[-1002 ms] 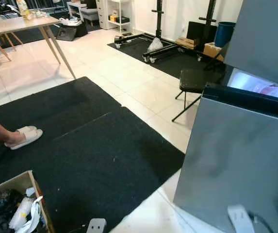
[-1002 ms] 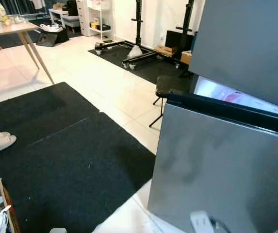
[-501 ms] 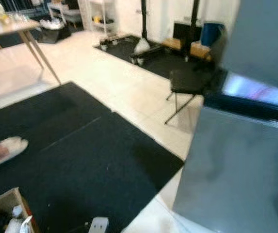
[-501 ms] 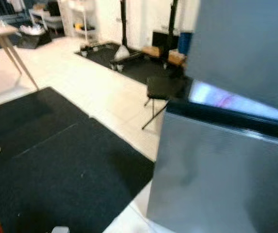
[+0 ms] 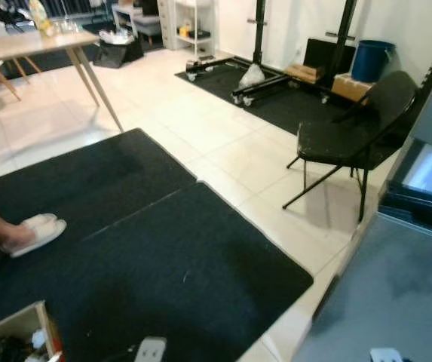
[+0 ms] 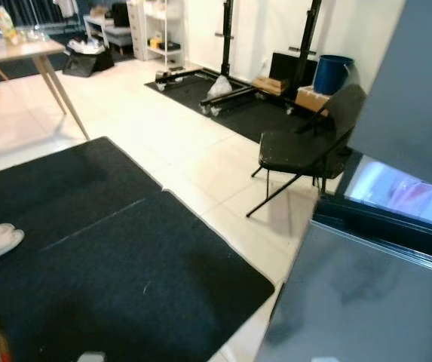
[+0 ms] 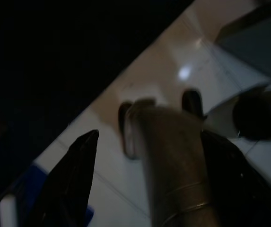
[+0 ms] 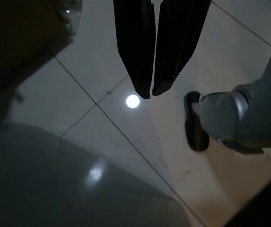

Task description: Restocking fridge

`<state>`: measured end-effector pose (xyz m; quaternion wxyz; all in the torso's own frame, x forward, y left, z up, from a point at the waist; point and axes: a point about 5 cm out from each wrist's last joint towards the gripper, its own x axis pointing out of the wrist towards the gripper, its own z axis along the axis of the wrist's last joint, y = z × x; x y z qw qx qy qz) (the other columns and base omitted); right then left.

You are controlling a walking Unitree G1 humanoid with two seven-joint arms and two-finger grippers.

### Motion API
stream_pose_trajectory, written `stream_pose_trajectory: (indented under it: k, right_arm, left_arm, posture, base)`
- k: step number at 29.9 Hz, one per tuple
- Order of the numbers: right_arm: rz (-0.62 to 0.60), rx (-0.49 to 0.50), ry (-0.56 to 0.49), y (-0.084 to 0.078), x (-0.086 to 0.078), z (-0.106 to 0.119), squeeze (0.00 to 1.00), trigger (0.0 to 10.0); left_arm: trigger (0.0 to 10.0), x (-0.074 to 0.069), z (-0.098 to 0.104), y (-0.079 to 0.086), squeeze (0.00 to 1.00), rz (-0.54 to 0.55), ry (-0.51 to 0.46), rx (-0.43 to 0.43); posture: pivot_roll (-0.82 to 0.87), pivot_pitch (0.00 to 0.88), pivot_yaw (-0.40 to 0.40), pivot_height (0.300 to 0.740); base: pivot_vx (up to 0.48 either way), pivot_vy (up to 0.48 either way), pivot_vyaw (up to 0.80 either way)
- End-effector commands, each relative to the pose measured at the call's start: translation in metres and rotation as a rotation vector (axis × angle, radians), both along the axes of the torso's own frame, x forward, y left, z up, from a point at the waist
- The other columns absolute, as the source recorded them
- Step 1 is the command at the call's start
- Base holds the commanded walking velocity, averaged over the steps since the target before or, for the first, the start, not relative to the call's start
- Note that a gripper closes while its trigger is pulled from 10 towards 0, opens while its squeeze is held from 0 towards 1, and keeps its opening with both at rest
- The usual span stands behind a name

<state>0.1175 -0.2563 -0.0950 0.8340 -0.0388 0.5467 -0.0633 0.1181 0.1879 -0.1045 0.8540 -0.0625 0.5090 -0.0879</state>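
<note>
Fridge: grey fridge (image 6: 366, 302) at the robot's right, its flat grey door panel close in front and a second grey panel (image 6: 419, 90) higher up.
Fridge gap: between the two panels a dark rim frames a lit strip (image 6: 400, 192) of the inside; something pink-red shows there, too blurred to name.
Box: an open cardboard box (image 5: 19, 335) stands on the mat at the robot's lower left; it holds dark and white items, too small to tell apart.
Mat: a black floor mat (image 5: 140, 249) made of joined pieces covers the floor in front, reaching close to the fridge's corner.
Floor: pale glossy tiles (image 5: 223, 143) beyond the mat.
Chair: a black folding chair (image 5: 351, 136) stands on the tiles just beside the fridge, on its far side.
Person: a foot in a white slipper (image 5: 35, 232) rests on the mat at the left edge.
Worktop: a wooden worktop (image 5: 35, 45) on slanted legs stands far left with a yellow bottle on it.
Background: a black rack on wheels (image 5: 276, 72) on a second dark mat, a blue bin (image 5: 370, 59) and cardboard boxes by the wall.
Left end effector (image 7: 144, 165): hangs low over tile at the mat's edge, fingers spread wide apart, holding nothing; the robot's own silver leg lies between them in the wrist view.
Right end effector (image 8: 149, 92): hangs over bare tile near the fridge's grey base, the two black fingers pressed nearly together, nothing between them.
</note>
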Motion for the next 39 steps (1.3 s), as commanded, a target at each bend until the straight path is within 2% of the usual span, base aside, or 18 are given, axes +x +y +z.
stream_pose_trajectory:
  k: [1, 4, 6, 9, 14, 15, 16, 18, 19, 21, 24, 26, 27, 28, 29, 32, 35, 39]
  right_arm:
    - [-0.058, 0.003, -0.027, -0.006, 0.000, 0.002, 0.00, 10.0]
    - [-0.193, 0.064, -0.225, -0.018, 0.027, 0.018, 0.00, 10.0]
    - [-0.193, 0.064, -0.225, -0.018, 0.027, 0.018, 0.00, 10.0]
    - [-0.289, 0.109, -0.400, -0.032, 0.050, 0.035, 0.00, 10.0]
    - [-0.359, 0.136, -0.519, -0.043, 0.066, 0.049, 0.00, 10.0]
    - [-0.379, 0.149, -0.571, -0.047, 0.075, 0.056, 0.00, 10.0]
    - [-0.392, 0.178, -0.648, -0.052, 0.091, 0.069, 0.00, 10.0]
    - [-0.378, 0.181, -0.672, -0.053, 0.097, 0.074, 0.00, 10.0]
    - [-0.354, 0.183, -0.699, -0.053, 0.106, 0.081, 0.00, 10.0]
    - [-0.354, 0.183, -0.699, -0.053, 0.106, 0.081, 0.00, 10.0]
    - [-0.327, 0.189, -0.735, -0.052, 0.118, 0.089, 0.00, 10.0]
    - [-0.291, 0.191, -0.792, -0.050, 0.132, 0.101, 0.00, 10.0]
    - [-0.291, 0.191, -0.792, -0.050, 0.132, 0.101, 0.00, 10.0]
    - [-0.251, 0.190, -0.850, -0.047, 0.148, 0.115, 0.00, 10.0]
    - [-0.251, 0.190, -0.850, -0.047, 0.148, 0.115, 0.00, 10.0]
    - [-0.200, 0.187, -0.914, -0.043, 0.166, 0.132, 0.00, 10.0]
    - [-0.189, 0.187, -0.931, -0.042, 0.171, 0.137, 0.00, 10.0]
    - [-0.128, 0.215, -0.989, -0.032, 0.191, 0.155, 0.00, 10.0]
  left_arm:
    - [10.0, -0.006, -0.003, -0.005, 0.00, -0.010, 0.028, -0.011]
    - [10.0, -0.006, -0.002, -0.005, 0.00, -0.018, 0.025, -0.017]
    - [10.0, -0.006, -0.002, -0.005, 0.00, -0.018, 0.025, -0.017]
    - [10.0, -0.006, -0.002, -0.006, 0.00, -0.020, 0.024, -0.020]
    - [10.0, -0.006, -0.002, -0.007, 0.00, -0.022, 0.023, -0.023]
    - [10.0, -0.006, -0.003, -0.007, 0.00, -0.023, 0.023, -0.023]
    - [10.0, -0.006, -0.003, -0.007, 0.00, -0.024, 0.024, -0.024]
    - [10.0, -0.006, -0.003, -0.007, 0.00, -0.024, 0.024, -0.024]
    - [10.0, -0.007, -0.003, -0.007, 0.00, -0.024, 0.024, -0.024]
    - [10.0, -0.007, -0.003, -0.007, 0.00, -0.024, 0.024, -0.024]
    - [10.0, -0.007, -0.003, -0.007, 0.00, -0.024, 0.024, -0.024]
    - [10.0, -0.007, -0.003, -0.006, 0.00, -0.025, 0.024, -0.024]
    - [10.0, -0.007, -0.003, -0.006, 0.00, -0.025, 0.024, -0.024]
    - [10.0, -0.008, -0.003, -0.006, 0.00, -0.027, 0.025, -0.023]
    - [10.0, -0.008, -0.003, -0.006, 0.00, -0.027, 0.025, -0.023]
    - [10.0, -0.010, -0.003, -0.004, 0.00, -0.028, 0.027, -0.021]
    - [10.0, -0.010, -0.003, -0.004, 0.00, -0.028, 0.027, -0.020]
    - [10.0, -0.013, -0.003, -0.001, 0.00, -0.029, 0.032, -0.015]
  posture:
    - [-0.04, 0.000, -0.017, 0.740]
    - [-0.04, 0.000, -0.016, 0.740]
    - [-0.04, 0.000, -0.016, 0.740]
    - [-0.04, 0.000, -0.015, 0.740]
    - [-0.05, 0.000, -0.015, 0.740]
    - [-0.05, 0.000, -0.015, 0.740]
    - [-0.04, 0.000, -0.016, 0.740]
    - [-0.04, 0.000, -0.016, 0.740]
    - [-0.04, 0.000, -0.016, 0.740]
    - [-0.04, 0.000, -0.016, 0.740]
    - [-0.04, 0.000, -0.017, 0.740]
    - [-0.04, 0.000, -0.016, 0.740]
    - [-0.04, 0.000, -0.016, 0.740]
    - [-0.04, 0.000, -0.016, 0.740]
    - [-0.04, 0.000, -0.016, 0.740]
    - [-0.03, 0.000, -0.016, 0.740]
    - [-0.03, 0.000, -0.016, 0.740]
    - [-0.03, 0.000, -0.014, 0.740]
  base:
    - [0.000, 0.000, 0.00]
    - [0.000, 0.000, 0.00]
    - [0.000, 0.000, 0.00]
    - [0.000, 0.000, 0.00]
    - [0.000, 0.000, 0.00]
    - [0.000, 0.000, 0.00]
    - [0.000, 0.000, 0.00]
    - [0.000, 0.000, -0.69]
    - [0.000, 0.000, -0.80]
    - [0.000, 0.000, -0.80]
    - [0.000, 0.000, -0.80]
    - [0.000, 0.000, -0.80]
    - [0.000, 0.000, -0.80]
    - [0.000, 0.000, -0.80]
    - [0.000, 0.000, -0.80]
    - [0.000, 0.000, -0.80]
    - [0.000, 0.000, -0.79]
    - [0.000, 0.000, -0.78]
